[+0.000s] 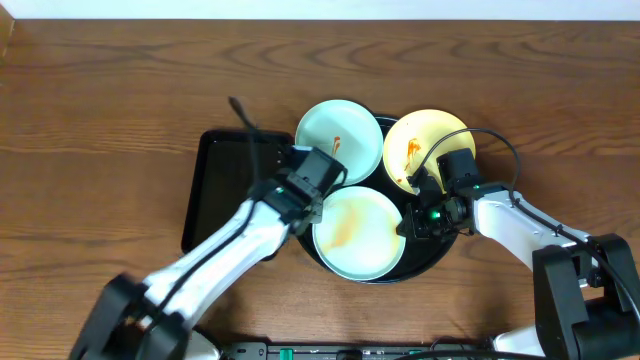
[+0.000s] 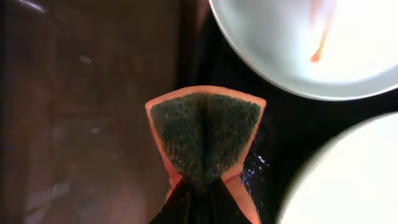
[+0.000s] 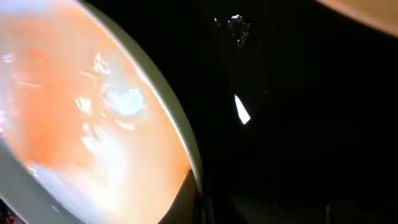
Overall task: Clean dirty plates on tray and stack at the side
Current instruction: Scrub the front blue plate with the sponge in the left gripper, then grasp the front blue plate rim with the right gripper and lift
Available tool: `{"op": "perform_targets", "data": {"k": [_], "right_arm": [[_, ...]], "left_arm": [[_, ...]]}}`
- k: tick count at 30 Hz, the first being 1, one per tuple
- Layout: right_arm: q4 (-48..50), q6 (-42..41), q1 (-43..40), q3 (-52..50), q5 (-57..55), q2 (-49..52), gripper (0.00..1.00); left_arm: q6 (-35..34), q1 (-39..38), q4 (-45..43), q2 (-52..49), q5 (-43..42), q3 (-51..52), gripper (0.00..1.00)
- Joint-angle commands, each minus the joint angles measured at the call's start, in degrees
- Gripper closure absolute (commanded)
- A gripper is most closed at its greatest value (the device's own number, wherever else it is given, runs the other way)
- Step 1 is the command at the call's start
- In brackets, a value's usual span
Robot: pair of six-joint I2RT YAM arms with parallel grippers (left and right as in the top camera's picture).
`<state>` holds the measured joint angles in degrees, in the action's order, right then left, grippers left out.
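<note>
So we had the round black tray (image 1: 420, 258) sitting mid-worktop (image 1: 100, 120) on the brown wood grain. It was glossy, with a raised rim. All three plates were on it: a pale blue plate (image 1: 338, 140) at the back left, the pale yellow plate (image 1: 425, 148) at the back right, and a second blue one, the near plate (image 1: 358, 235), up front. All were round, smooth and shiny. Each carried orange-brown sauce: the near plate had a broad washed-out patch, the other two had short streaks.

The left end effector (image 2: 198, 191) was clenched on a sponge (image 2: 205, 134), orange foam with a coarse dark green scouring face. It was pinched so hard that it fanned out with a crease down the middle, over the tray's left side between the two blue plates.

The right end effector (image 1: 415, 218) sat at the near plate's right rim, and we couldn't tell whether it was gripping anything. A black rectangular tray (image 1: 215, 190) lay just beside the round one, on its left.
</note>
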<state>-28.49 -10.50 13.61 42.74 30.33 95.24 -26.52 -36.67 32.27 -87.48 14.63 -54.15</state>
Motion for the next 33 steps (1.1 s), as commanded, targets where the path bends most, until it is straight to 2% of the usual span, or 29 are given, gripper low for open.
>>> {"op": "perform_targets", "data": {"k": [1,5,11,16,23,33], "right_arm": [[0.55,-1.7,0.31,-0.44,-1.77,0.76,0.99],[1.05,-1.68,0.33,-0.42,-1.44,0.76,0.99],[-0.04,-1.57,0.33,-0.35,-1.77,-0.55,0.99],[-7.67,-1.55,0.33,2.99,-11.82,-8.52,0.99],[-21.99,-2.8,0.35,9.7,-25.22,-13.42,0.99],[-23.58,-2.75,3.37,15.87,-35.06,-15.32,0.99]], "left_arm": [[0.74,0.07,2.19,9.2,2.38,-2.01,0.92],[0.81,0.74,3.96,13.7,2.67,-2.01,0.92],[0.76,5.79,5.6,14.05,2.64,-1.53,0.92],[0.76,12.46,5.66,12.92,2.58,-1.36,0.92],[0.76,15.82,5.64,10.25,2.58,-1.36,0.92],[0.76,15.87,5.6,4.94,2.6,-1.36,0.92]]}}
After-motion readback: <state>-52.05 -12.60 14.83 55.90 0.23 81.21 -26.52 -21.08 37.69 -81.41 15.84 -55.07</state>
